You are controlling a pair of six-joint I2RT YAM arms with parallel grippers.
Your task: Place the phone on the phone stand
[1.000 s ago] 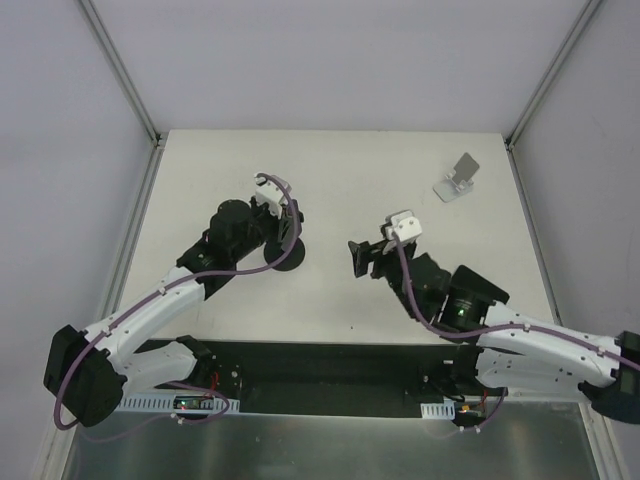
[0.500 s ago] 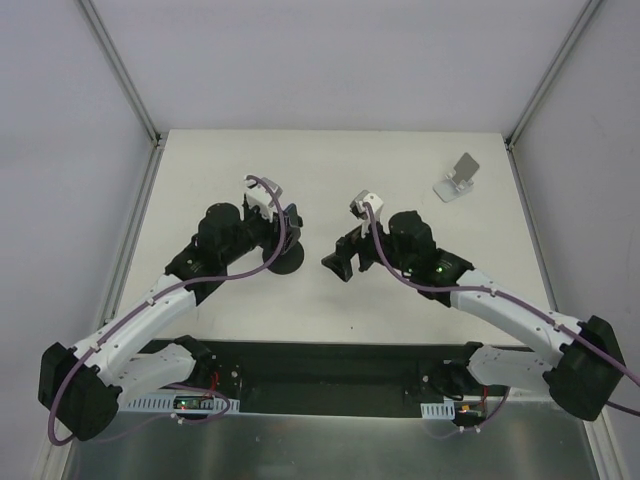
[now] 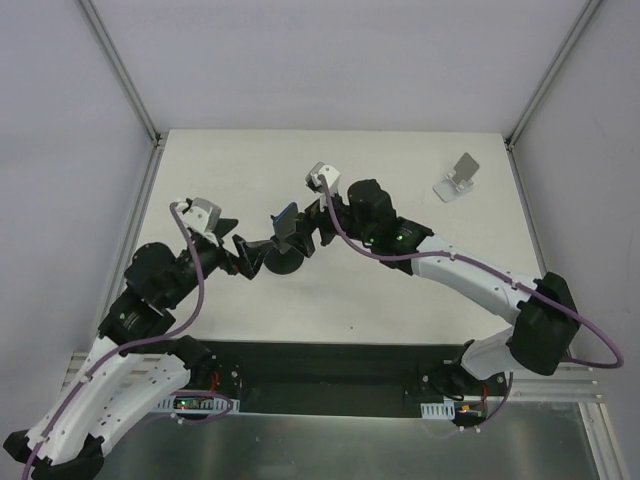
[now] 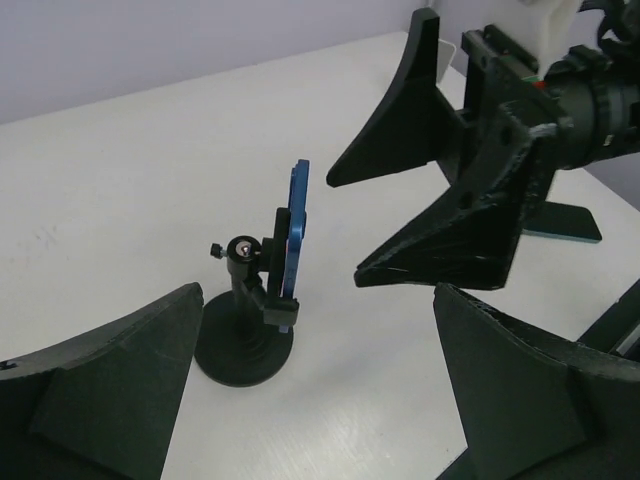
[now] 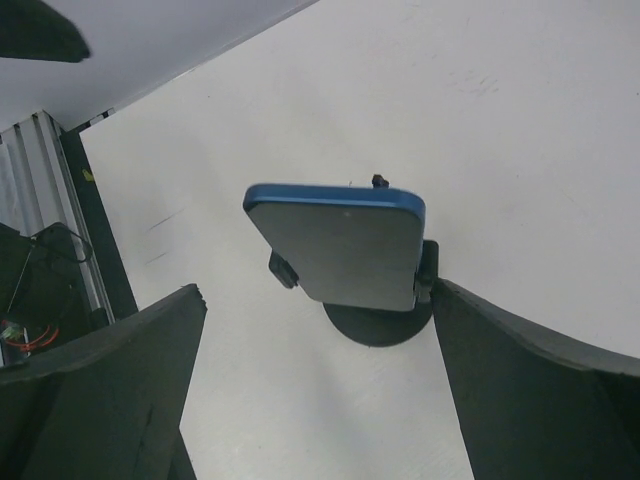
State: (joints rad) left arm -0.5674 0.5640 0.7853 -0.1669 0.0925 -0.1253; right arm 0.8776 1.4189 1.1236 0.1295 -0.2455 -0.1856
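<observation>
The phone (image 5: 345,245), black with a blue rim, sits tilted in the clamp of the black phone stand (image 5: 380,322). In the left wrist view the phone (image 4: 293,225) shows edge-on above the stand's round base (image 4: 243,348). From above, the phone (image 3: 285,220) is over the base (image 3: 285,263). My right gripper (image 5: 318,312) is open just in front of the phone, with nothing in it. It shows from above (image 3: 304,236) at the stand's right. My left gripper (image 4: 318,300) is open and empty, apart from the stand, to its left (image 3: 238,240).
A small silver folded-metal stand (image 3: 458,178) stands at the back right. A flat dark slab (image 4: 572,222) lies on the table behind the right gripper's fingers (image 4: 440,210). Walls enclose the white table (image 3: 400,300) on three sides.
The right gripper swung left to the stand, and the phone now rests in its clamp. The left gripper opened, let go of the stand and drew back to the left.
</observation>
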